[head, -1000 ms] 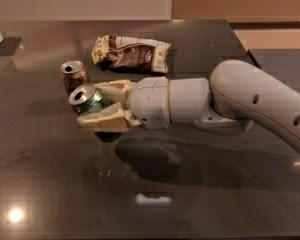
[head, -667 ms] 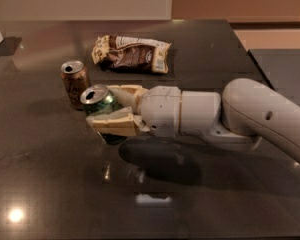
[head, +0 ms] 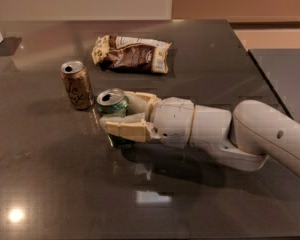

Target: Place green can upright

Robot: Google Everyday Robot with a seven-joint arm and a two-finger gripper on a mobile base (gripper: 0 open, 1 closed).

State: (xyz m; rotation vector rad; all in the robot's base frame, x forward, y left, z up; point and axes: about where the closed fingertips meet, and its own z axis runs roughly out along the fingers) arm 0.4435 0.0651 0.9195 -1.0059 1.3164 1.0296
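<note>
hand (head: 115, 113) clamps green can (head: 111, 101) | beside brown can (head: 76, 86) | labels unreadable

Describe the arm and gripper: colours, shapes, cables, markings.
The gripper, at the green can, has two cream-beige, blocky, segmented fingers. Behind them sits a pale grey cylindrical wrist with a thin tan ring, then a smooth, rounded grey-white arm shell with one small dark hole. No cables or markings show.

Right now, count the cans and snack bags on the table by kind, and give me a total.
Cans: 2, the green can gripped by the claw near the middle, and the brown-gold can just left of it.
Snack bags: 1, the snack bag behind them.
Total: 3
</note>
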